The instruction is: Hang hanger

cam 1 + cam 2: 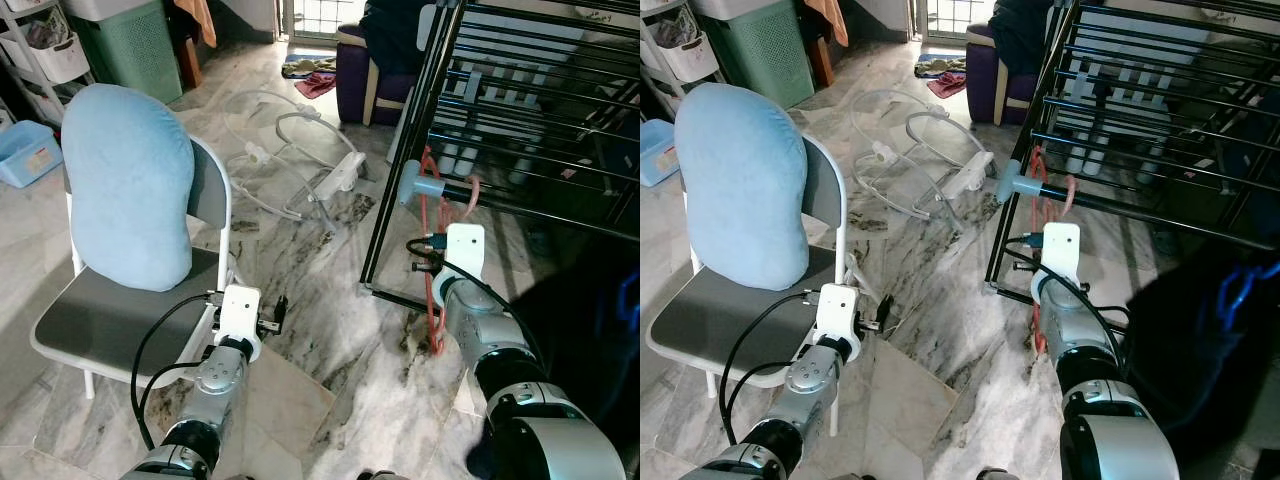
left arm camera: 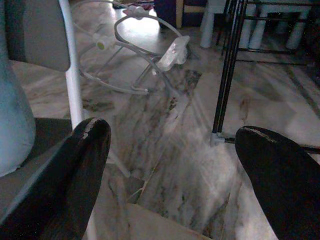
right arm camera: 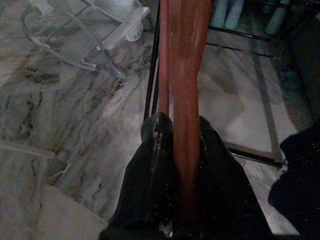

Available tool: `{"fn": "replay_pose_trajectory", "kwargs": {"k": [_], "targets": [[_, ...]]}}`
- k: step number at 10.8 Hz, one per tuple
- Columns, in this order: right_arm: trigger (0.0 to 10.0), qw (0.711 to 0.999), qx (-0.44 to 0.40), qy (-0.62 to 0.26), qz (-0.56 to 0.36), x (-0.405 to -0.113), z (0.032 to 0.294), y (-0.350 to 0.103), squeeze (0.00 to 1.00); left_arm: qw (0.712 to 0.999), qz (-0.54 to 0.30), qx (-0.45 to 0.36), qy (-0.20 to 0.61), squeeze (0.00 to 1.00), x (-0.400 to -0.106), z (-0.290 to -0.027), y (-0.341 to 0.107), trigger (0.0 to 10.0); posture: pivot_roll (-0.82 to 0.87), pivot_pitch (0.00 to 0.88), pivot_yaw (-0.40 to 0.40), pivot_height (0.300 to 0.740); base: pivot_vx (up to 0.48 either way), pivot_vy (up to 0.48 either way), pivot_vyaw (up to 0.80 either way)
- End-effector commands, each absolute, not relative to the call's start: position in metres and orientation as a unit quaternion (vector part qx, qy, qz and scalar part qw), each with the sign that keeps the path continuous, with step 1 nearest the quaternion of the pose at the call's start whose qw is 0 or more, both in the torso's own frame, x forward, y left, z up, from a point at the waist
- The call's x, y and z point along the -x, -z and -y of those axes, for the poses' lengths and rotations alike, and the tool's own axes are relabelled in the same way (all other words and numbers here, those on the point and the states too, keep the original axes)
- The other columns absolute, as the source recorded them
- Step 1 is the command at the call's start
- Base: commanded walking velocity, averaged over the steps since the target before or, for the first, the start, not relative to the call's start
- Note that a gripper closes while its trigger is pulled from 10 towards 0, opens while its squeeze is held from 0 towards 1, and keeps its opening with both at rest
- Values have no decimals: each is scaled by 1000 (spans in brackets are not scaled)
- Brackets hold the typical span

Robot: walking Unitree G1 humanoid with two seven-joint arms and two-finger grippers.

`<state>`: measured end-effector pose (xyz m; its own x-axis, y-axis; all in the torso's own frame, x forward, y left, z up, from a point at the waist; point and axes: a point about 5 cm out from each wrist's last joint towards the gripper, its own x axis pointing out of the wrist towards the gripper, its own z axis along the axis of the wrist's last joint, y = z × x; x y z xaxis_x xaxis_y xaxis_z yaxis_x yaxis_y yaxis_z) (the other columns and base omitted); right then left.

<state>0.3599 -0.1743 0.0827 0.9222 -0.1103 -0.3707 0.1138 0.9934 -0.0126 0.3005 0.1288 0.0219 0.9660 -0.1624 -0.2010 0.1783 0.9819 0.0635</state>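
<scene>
Overhead, from the head cameras, you had the right gripper (image 1: 425,255) raised at the corner of the black drying rack (image 1: 520,130), closed on a red hanger (image 1: 437,300). Its hook (image 1: 472,195) looked already looped over the rack's lower rail, beside the pale blue corner joint (image 1: 417,185), while the hanger's body hung down past your wrist. Your left gripper (image 1: 275,318) hovered idle beside the grey chair (image 1: 110,310) with the blue cushion (image 1: 130,185).

Through the left wrist camera, its fingers (image 2: 85,170) stood wide apart, holding nothing, above the marble floor (image 2: 170,150).

Through the right wrist camera, the fingers (image 3: 155,165) pinched the hanger's red bar. By my judgement, the hanging was nearly done; you had only to let go and draw back.
</scene>
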Motion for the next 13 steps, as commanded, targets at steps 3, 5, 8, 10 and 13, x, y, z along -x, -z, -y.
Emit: {"fn": "replay_pose_trajectory", "kwargs": {"k": [3,5,8,10,13], "targets": [[10000,977,-22,66,-200,-360,177,-80,0,990,-102,-43,88,0,-301,-128,-22,10000,-66,91,-27,740,0,0,0],[10000,974,-32,69,-212,-358,178,-75,0,989,-104,-43,91,0,-302,-126,-22,10000,-68,89,-27,740,0,0,0],[10000,972,-44,70,-219,-356,176,-71,0,989,-104,-42,94,0,-303,-125,-23,10000,-70,86,-22,740,0,0,0],[10000,972,-53,78,-214,-360,179,-77,0,989,-104,-43,98,0,-303,-125,-24,10000,-72,85,-12,740,0,0,0],[10000,971,-66,78,-218,-359,176,-74,769,988,-106,-46,102,0,-302,-126,-23,10000,-69,91,-6,740,0,0,0]]}}
